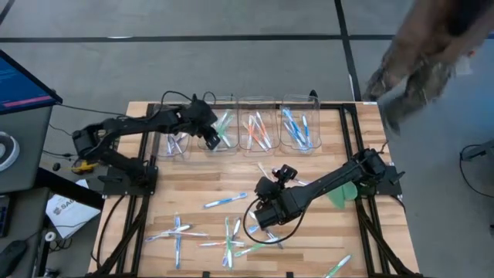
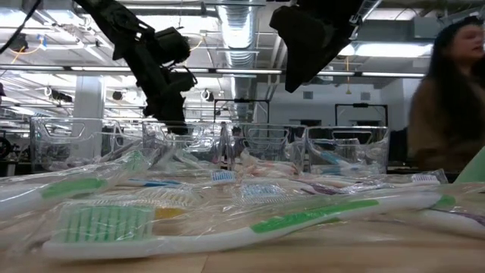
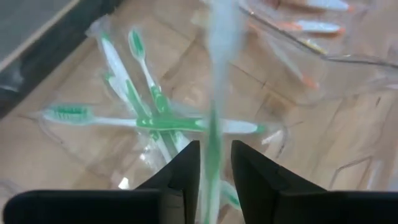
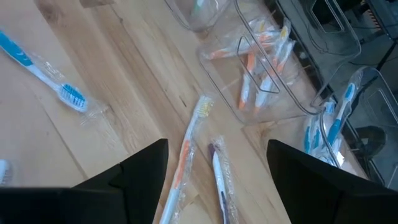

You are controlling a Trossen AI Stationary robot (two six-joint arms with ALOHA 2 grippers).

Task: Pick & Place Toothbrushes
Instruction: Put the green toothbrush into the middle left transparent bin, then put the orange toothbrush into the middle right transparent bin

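Four clear bins stand in a row at the table's far side. My left gripper (image 1: 210,136) (image 3: 216,180) hangs over the second bin from the left (image 1: 221,130), its fingers a little apart. A green toothbrush (image 3: 214,106) stands on end between them, streaked with blur. Other green toothbrushes (image 3: 155,119) lie in wrappers on the bin's floor. My right gripper (image 1: 261,218) (image 4: 217,186) hangs open over the table's middle, above an orange toothbrush (image 4: 186,146) and a purple one (image 4: 217,171) that lie flat on the wood. My left gripper has the green toothbrush's handle (image 3: 211,186) between its two fingers, which slant down from the table's left side into the bin. The toothbrush runs along the fingers, its far end down toward the bin floor. I cannot tell whether the fingers touch it.
The orange bin (image 1: 258,130) and the blue bin (image 1: 298,128) stand right of the green one, the leftmost bin (image 1: 176,139) beside it. Loose wrapped toothbrushes (image 1: 224,202) (image 1: 225,241) lie over the near half. A flat green piece (image 1: 340,194) lies under the right arm. A person (image 2: 455,98) stands at the far right.
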